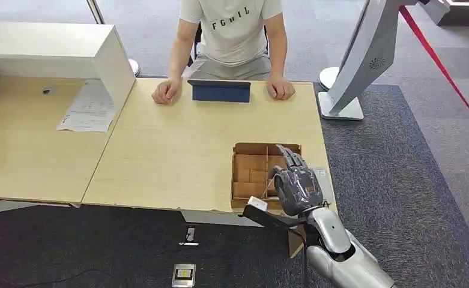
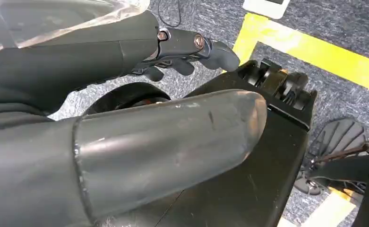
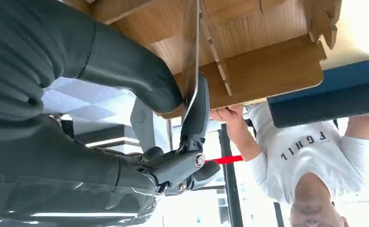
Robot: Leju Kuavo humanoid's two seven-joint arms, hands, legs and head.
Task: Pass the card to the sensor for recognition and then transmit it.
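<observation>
My right hand (image 1: 295, 183) reaches into the brown cardboard box (image 1: 266, 148) at the table's front right. In the right wrist view, the thumb and a dark finger of that hand (image 3: 69, 142) pinch a thin card (image 3: 194, 56), seen edge-on among the dividers of the box (image 3: 267, 66). The blue sensor (image 1: 220, 91) stands upright at the far edge of the table, between the hands of a seated person (image 1: 232, 30). It also appears beyond the box as a blue slab (image 3: 329, 94). My left hand (image 2: 149, 142) hangs over the floor, holding nothing, its fingers apart from the thumb.
A white cabinet (image 1: 51, 54) and a printed sheet (image 1: 87, 111) sit on the adjoining table to the left. A white kiosk stand (image 1: 364, 60) rises off the table's far right corner. Bare tabletop (image 1: 172, 150) lies between box and sensor.
</observation>
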